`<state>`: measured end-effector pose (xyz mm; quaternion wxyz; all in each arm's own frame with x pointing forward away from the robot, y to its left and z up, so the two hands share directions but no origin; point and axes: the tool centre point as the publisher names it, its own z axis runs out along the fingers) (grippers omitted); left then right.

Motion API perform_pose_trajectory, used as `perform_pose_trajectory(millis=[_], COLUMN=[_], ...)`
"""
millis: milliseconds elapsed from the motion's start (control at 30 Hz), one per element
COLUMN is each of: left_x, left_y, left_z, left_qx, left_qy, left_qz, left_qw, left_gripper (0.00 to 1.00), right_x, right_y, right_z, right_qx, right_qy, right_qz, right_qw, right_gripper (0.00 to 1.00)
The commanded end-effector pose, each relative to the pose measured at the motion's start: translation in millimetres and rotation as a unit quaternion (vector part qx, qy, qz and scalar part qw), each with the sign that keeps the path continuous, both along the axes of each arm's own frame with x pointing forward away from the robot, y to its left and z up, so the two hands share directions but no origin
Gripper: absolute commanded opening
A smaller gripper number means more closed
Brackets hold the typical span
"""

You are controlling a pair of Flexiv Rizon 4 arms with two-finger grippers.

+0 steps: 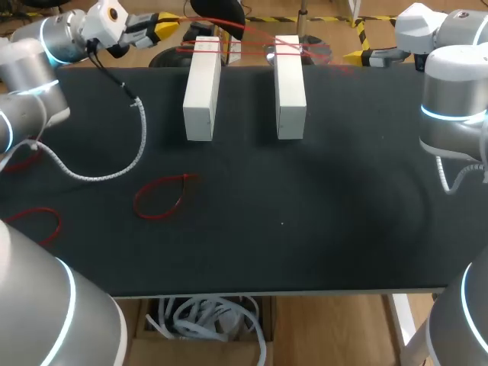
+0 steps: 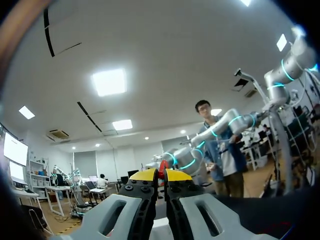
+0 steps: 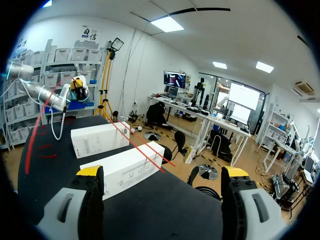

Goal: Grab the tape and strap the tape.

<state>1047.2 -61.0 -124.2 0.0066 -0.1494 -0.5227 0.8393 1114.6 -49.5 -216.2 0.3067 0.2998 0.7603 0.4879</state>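
While the left gripper (image 2: 161,175) pinches red tape (image 2: 161,164), the right gripper (image 3: 162,177) gapes wide near the black table (image 1: 343,191).

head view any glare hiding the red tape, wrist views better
head view: even light, no glare, red loop plain on the dark table; left wrist view: backlit, tape a sliver between the fingers; right wrist view: tape thin across the blocks

Black table (image 1: 320,229) carrying two long white boxes set parallel near its far edge, the left box (image 1: 202,91) and the right box (image 1: 290,88) apart. A red tape loop (image 1: 160,197) lies flat left of centre, a second red loop (image 1: 38,221) near the left edge.
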Motion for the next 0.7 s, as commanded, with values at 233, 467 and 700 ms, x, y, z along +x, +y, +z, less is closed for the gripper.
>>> perform_pose_trajectory(millis=[233,467,700], left_x=[-43.5,-52.7,-76.1], left_y=[-20.4,-21.8,-24.3], left_z=[-1.2,-2.6,1.5], left_qx=[0.002,0.015,0.013], left_qy=[0.064,0.068,0.079], left_qz=[0.131,0.146,0.162], left_qw=[0.989,0.987,0.984], left_gripper=[0.00,0.00,0.00], right_x=[0.0,0.0,0.0], right_y=[-0.2,-0.2,-0.2], right_z=[0.0,0.0,0.0], right_qx=[0.000,0.000,0.000], right_qy=[0.000,0.000,0.000], right_qz=[0.000,0.000,0.000], right_qw=[1.000,1.000,1.000], right_gripper=[1.00,1.00,1.00])
